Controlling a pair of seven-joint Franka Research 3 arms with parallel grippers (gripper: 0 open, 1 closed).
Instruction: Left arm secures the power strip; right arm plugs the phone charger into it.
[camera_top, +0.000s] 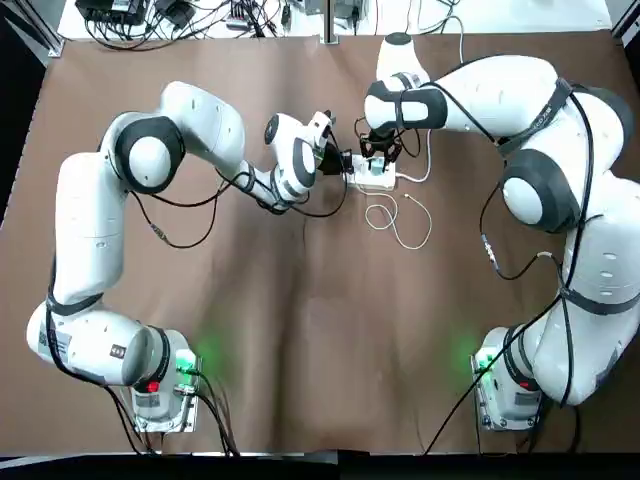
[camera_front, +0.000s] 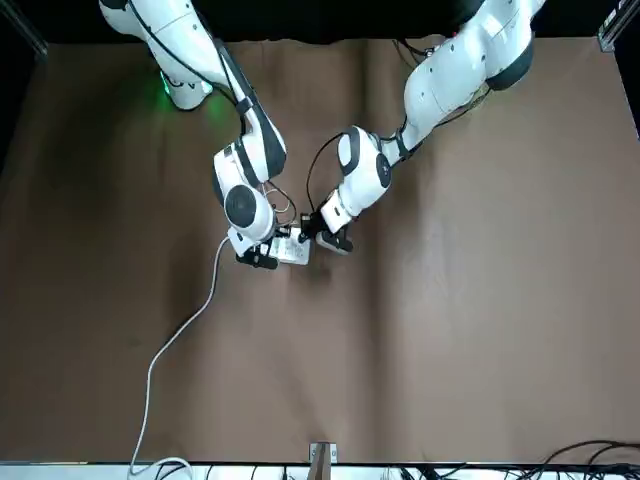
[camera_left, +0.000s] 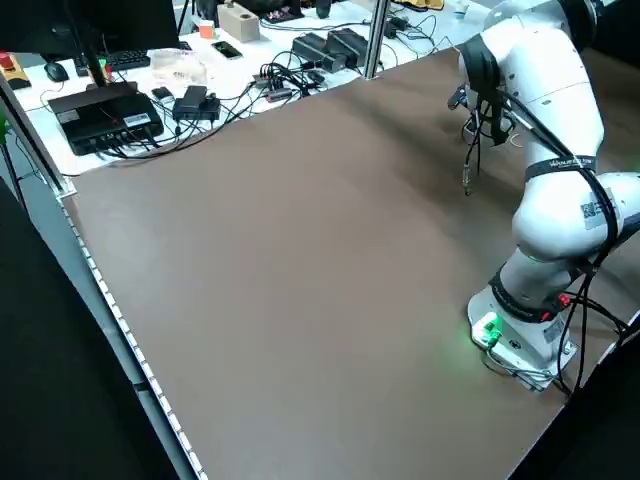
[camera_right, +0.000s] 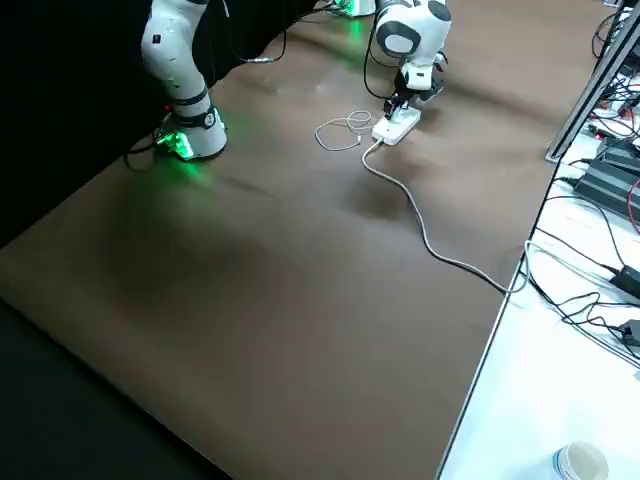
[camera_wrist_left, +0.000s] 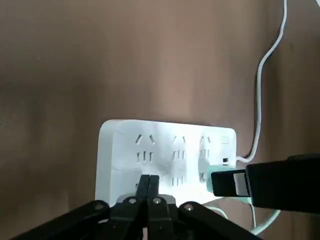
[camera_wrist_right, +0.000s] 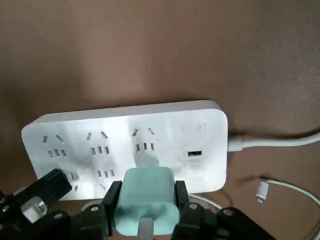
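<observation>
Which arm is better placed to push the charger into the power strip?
The right: its gripper holds the charger right by the sockets of the power strip.

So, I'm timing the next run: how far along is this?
The left gripper, fingers closed, seems to brace the power strip. The right gripper grips the charger over its sockets. Seating isn't visible; likely left: push in, release.

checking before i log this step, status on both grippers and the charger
Left gripper shut, over the power strip; right gripper's fingers on teal charger, at the strip's USB-port end; nothing visible blocking.
</observation>
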